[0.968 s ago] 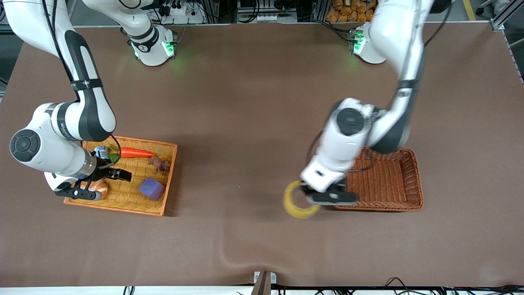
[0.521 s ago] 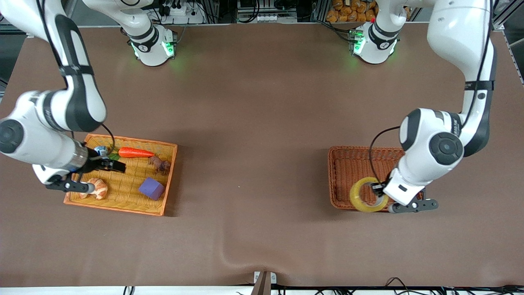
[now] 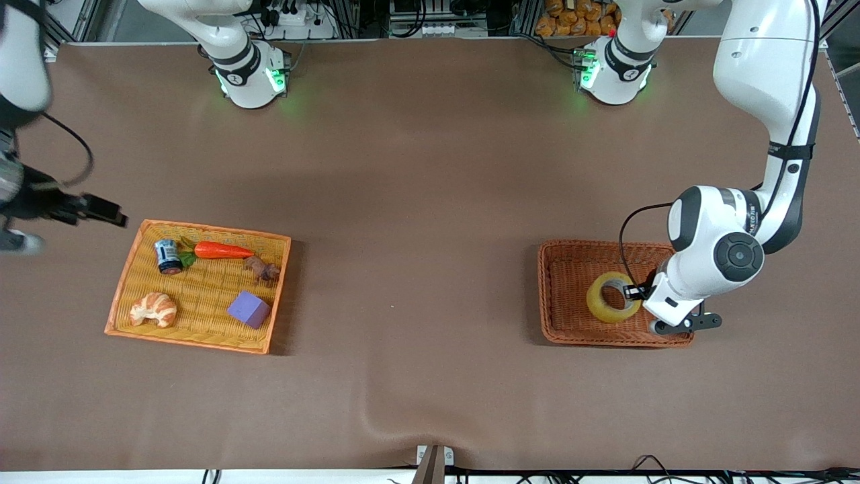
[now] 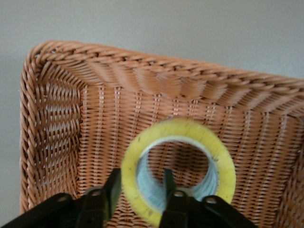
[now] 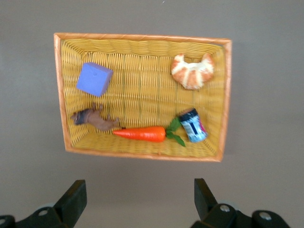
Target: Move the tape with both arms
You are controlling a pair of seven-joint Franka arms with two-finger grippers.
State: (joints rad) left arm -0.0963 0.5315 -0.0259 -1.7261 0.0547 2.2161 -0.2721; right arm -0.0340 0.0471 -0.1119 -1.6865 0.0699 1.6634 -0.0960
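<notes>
The tape (image 3: 613,297), a yellowish ring with a pale core, is over the floor of the brown wicker basket (image 3: 557,336). My left gripper (image 3: 637,302) is opening around the tape's wall. In the left wrist view one finger (image 4: 112,189) is outside the ring (image 4: 223,164) and the other is inside it. My right gripper (image 3: 64,228) is open and empty. It is up over bare table near the yellow basket (image 3: 201,341), at the right arm's end. In the right wrist view (image 5: 137,197) its jaws stand wide apart with nothing between them.
The yellow basket (image 5: 225,95) holds a croissant (image 3: 154,309), a purple block (image 3: 248,309), a carrot (image 3: 222,250), a small can (image 3: 166,256) and a brown toy animal (image 3: 263,269). The brown basket's raised rim (image 4: 156,64) surrounds the tape.
My left arm has carried the tape from beside the brown basket to inside it. My right gripper has lifted out of the yellow basket and moved off toward the table's end.
</notes>
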